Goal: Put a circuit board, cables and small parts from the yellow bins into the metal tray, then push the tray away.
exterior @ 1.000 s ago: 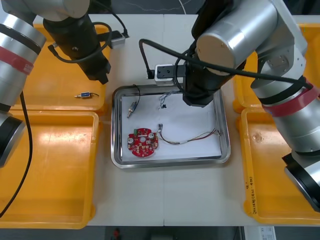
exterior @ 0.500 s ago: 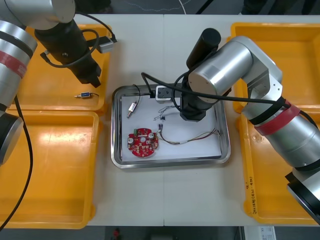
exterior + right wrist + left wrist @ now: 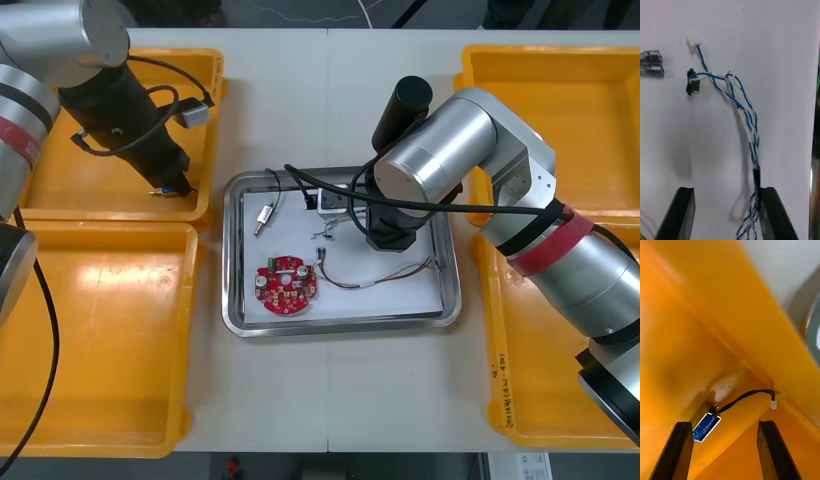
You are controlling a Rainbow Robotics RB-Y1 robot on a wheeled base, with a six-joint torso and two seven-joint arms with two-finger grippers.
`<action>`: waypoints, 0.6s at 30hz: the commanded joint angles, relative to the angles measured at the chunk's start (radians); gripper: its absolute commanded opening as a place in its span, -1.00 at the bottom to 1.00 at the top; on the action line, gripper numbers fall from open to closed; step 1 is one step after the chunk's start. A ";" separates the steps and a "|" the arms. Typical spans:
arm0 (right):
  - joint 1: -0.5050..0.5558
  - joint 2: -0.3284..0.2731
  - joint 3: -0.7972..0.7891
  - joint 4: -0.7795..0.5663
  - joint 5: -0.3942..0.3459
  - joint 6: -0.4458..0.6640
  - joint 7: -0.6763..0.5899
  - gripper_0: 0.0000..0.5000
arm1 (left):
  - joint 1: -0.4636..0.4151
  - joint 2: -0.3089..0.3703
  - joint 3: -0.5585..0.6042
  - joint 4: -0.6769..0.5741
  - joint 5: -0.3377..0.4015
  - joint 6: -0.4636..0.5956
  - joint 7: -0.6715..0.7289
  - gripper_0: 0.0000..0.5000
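Hovering spread over the far left-hand yellow bin (image 3: pixel 100 200), the left end effector (image 3: pixel 724 423) - slightly farther away than the right end effector (image 3: pixel 726 191), open above the metal tray (image 3: pixel 340 326) - has the small blue metal part (image 3: pixel 706 425) beside 1 finger, long axis slanting into the gap.

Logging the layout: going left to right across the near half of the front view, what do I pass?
Near left yellow bin, red circuit board, red and yellow cable, near right yellow bin. Left gripper is over the far left bin, right gripper over the tray, both open.
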 commanded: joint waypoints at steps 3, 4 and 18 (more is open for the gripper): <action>0.000 -0.049 -0.001 -0.048 0.002 0.000 0.026 1.00 | -0.036 0.042 0.025 0.006 0.008 -0.046 -0.091 1.00; 0.002 -0.049 -0.001 -0.048 0.004 0.002 0.025 1.00 | -0.031 0.042 0.025 0.007 0.008 -0.052 -0.093 1.00; 0.002 -0.040 -0.014 -0.207 0.091 0.128 0.019 1.00 | 0.010 0.042 -0.024 0.007 0.005 -0.133 -0.116 1.00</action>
